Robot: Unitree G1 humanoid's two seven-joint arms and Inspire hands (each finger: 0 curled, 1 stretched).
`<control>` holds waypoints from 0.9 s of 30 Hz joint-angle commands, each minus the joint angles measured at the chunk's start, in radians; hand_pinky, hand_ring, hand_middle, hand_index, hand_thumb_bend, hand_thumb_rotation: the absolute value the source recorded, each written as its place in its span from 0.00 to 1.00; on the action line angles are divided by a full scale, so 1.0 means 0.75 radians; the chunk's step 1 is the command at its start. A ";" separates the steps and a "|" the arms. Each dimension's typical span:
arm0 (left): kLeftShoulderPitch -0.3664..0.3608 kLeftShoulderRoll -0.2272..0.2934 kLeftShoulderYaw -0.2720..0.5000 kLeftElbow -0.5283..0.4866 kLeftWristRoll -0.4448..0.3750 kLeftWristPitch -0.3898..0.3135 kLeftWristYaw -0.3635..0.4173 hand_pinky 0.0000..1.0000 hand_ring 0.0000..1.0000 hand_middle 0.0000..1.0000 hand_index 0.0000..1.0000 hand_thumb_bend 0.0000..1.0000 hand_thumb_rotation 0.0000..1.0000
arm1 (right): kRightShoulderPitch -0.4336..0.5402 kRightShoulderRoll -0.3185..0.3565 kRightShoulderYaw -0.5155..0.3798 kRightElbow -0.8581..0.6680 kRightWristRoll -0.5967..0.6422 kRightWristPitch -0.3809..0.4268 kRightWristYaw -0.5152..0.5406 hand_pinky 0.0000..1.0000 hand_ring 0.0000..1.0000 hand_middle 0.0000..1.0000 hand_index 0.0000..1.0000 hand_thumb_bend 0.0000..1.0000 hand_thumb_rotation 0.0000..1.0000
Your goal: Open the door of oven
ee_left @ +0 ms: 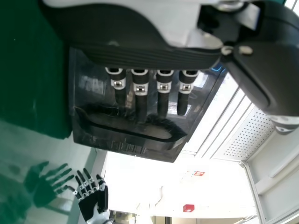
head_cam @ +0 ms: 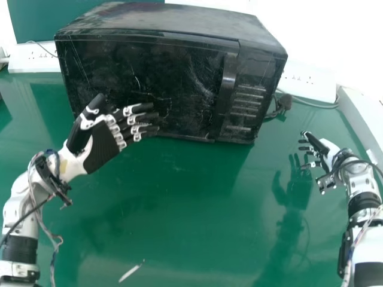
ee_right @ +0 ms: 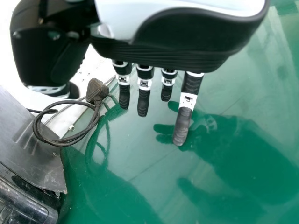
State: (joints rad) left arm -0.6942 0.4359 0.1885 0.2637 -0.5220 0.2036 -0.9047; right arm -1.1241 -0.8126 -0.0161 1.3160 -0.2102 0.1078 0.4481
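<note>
Green table (head_cam: 179,209) bears the oven (head_cam: 167,18). We have the left hand (head_cam: 102,146) before the oven, fingers extended, holding nothing. Behind it the door (head_cam: 149,66) is closed, handle (head_cam: 227,82) right of the oven's centre. Right of the oven, the right hand (head_cam: 328,152) is relaxed, empty. We judge this the approach; next, hook the left hand behind the handle and pull.

In front of you, a black, boxy oven (head_cam: 161,17) stands upright on the green table (head_cam: 173,203), its front toward you and slightly angled. You see its scuffed, glossy door (head_cam: 143,72) closed, with an upright handle (head_cam: 227,81) near the right edge.
</note>
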 commanded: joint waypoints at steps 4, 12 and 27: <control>0.049 -0.005 0.020 -0.110 -0.056 0.064 0.018 0.60 0.93 0.99 0.96 1.00 0.84 | 0.082 0.027 -0.026 0.061 0.004 0.079 0.006 0.74 0.82 0.90 0.95 0.60 0.48; 0.074 0.001 0.015 -0.211 -0.056 0.098 0.088 0.80 0.98 1.00 0.98 1.00 0.84 | 0.084 0.027 -0.015 0.059 -0.005 0.071 0.019 0.75 0.83 0.90 0.96 0.59 0.53; 0.044 0.020 0.000 -0.212 0.005 0.035 0.108 0.99 1.00 1.00 0.96 1.00 0.85 | 0.085 0.044 0.000 0.056 -0.026 0.056 -0.020 0.72 0.79 0.88 0.94 0.61 0.61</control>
State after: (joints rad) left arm -0.6553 0.4411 0.1956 0.1136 -0.5261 0.2449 -0.8163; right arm -1.1232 -0.7979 -0.0306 1.3185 -0.2099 0.1142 0.4191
